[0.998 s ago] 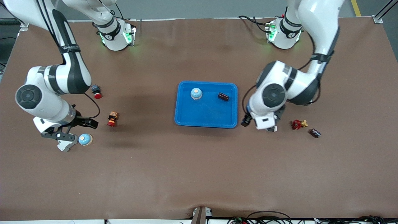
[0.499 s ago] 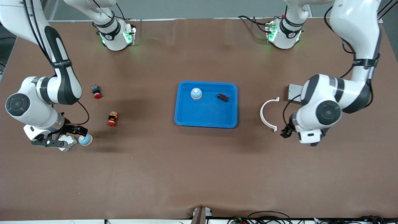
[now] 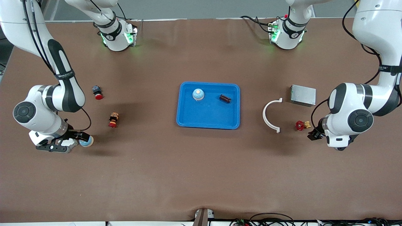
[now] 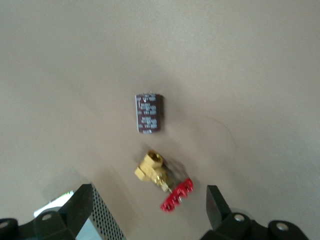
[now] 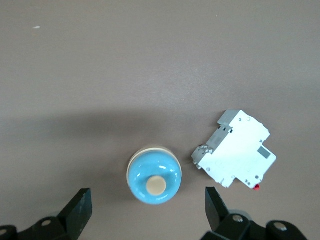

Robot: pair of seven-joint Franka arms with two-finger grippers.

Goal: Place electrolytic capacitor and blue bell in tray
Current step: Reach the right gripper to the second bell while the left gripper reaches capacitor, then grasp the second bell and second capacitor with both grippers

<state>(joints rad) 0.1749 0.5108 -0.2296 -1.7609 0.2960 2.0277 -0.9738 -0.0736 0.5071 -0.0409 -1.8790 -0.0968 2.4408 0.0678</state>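
Right now I see both arms out at their own ends of the tabletop, each with its fingers spread wide and holding nothing. I read the clock from the front camera, with twelve toward the robots' bases. The tray (image 3: 208,126) sits mid-tabletop. Inside it, the first blue bell (image 3: 198,94) stands upright at about eleven o'clock, and the first capacitor (image 3: 225,98) lies on its side at about two o'clock, well apart from the bell. At about eight o'clock from the tray, toward the right arm's end, the right gripper (image 5: 147,202) hovers over the second blue bell (image 5: 154,174), which shows between its open fingers in the wrist view. A white circuit breaker (image 5: 234,155) lies just beside that bell without touching it. A small red push button (image 3: 97,92) and a red-and-orange switch (image 3: 113,120) lie between that spot and the tray. At about four o'clock from the tray, toward the left arm's end, the left gripper (image 4: 149,196) hangs over a brass valve (image 4: 162,182) with a red handwheel. The second capacitor (image 4: 149,113) lies flat close beside that valve. A white curved clip (image 3: 270,115) rests at three o'clock from the tray, and the grey metal box (image 3: 303,95) sits at about two o'clock.
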